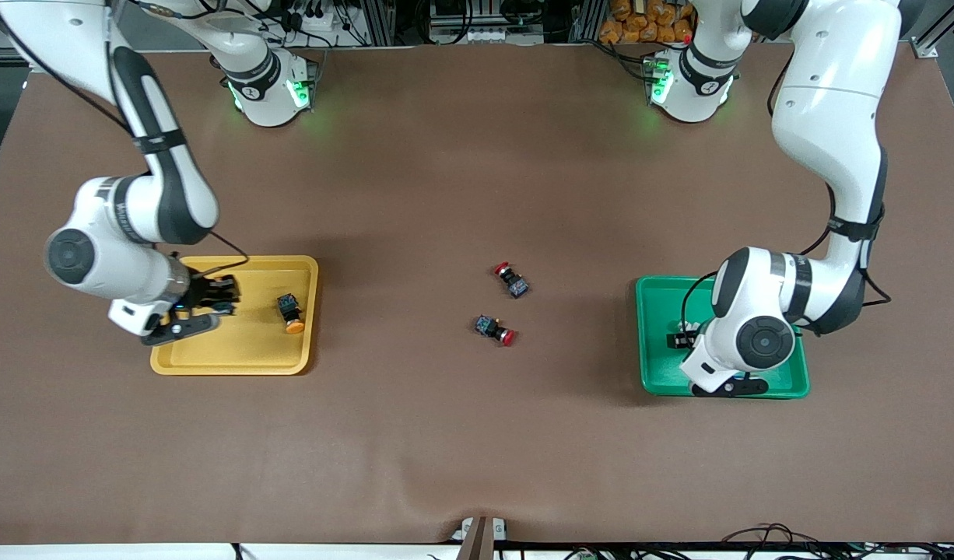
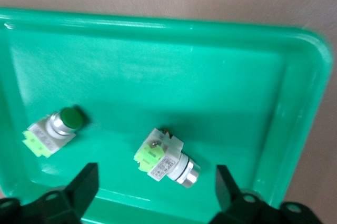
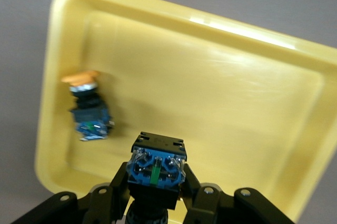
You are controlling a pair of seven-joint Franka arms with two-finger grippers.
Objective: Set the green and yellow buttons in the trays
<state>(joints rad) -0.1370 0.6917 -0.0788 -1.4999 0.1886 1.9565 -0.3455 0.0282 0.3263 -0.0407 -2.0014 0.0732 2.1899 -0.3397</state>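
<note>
black-bodied button clamped in right tool.

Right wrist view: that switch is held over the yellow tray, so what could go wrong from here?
1. The right hand grips the switch above the yellow tray; released from up there, it may bounce or roll toward the rim.
2. It could strike the yellow-capped button already lying in the tray.
3. The open left hand hangs low over a green button in the green tray; moving off, a finger might knock it.
</note>
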